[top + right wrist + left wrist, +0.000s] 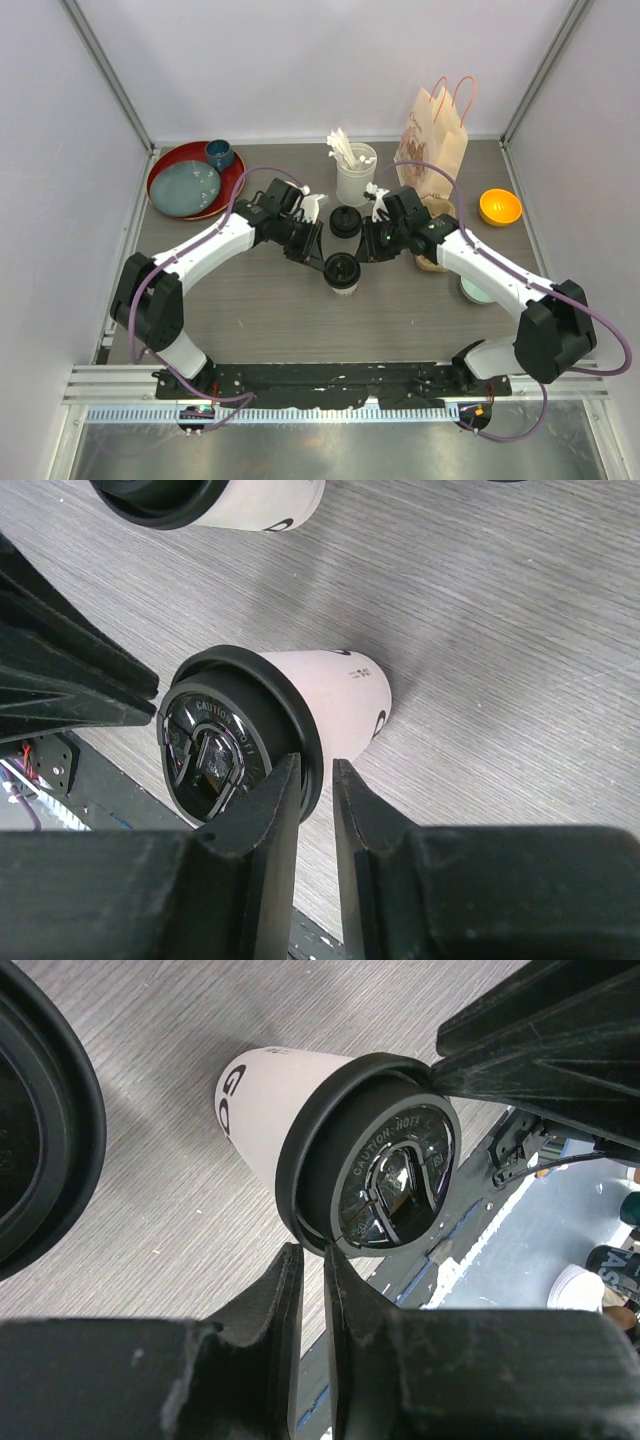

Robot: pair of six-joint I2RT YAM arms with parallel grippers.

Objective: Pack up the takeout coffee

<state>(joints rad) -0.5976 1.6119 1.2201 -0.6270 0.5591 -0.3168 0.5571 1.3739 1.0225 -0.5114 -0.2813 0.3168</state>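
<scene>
Barely ajar, both grippers [312, 1256] [317, 767] at lid [390, 1175]

Left claw [312, 1252], right claw [317, 763] — jaws narrowly parted.

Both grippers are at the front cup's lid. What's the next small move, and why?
Probably back the left gripper and right gripper off the lid: it looks seated on the front cup, and both sit barely parted at its rim, blocking a body grip.

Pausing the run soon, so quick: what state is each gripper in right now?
Left gripper: slightly open, fingertips at the black lid rim.
Right gripper: slightly open, fingertips at the same lid's rim.
</scene>
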